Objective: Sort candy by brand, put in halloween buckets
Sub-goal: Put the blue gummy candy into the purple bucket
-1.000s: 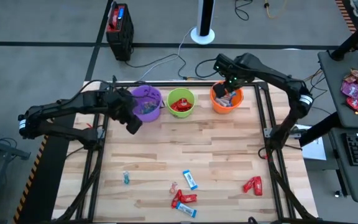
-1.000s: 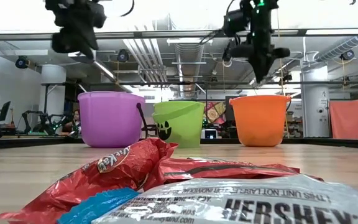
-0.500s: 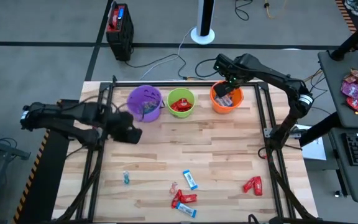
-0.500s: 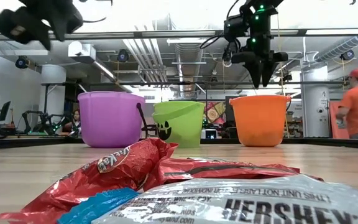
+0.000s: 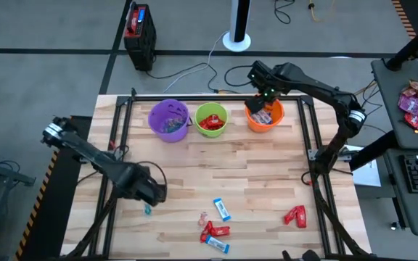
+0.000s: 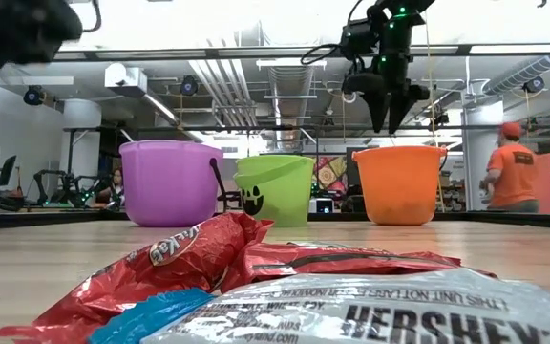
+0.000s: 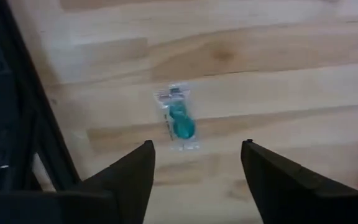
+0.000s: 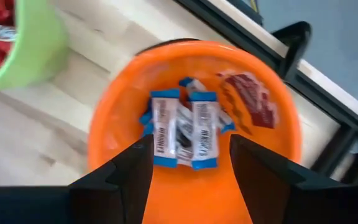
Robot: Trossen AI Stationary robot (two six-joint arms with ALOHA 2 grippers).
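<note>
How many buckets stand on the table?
3, in a row along the table's far edge: the purple bucket at left, the green bucket in the middle, the orange bucket at right. None seems hidden.

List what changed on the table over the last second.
The left gripper swung from the purple bucket toward the near edge and now hangs, jaws open, over the teal candy. The right gripper, over the orange bucket, opened its jaws. Buckets and loose candy stayed put.
</note>
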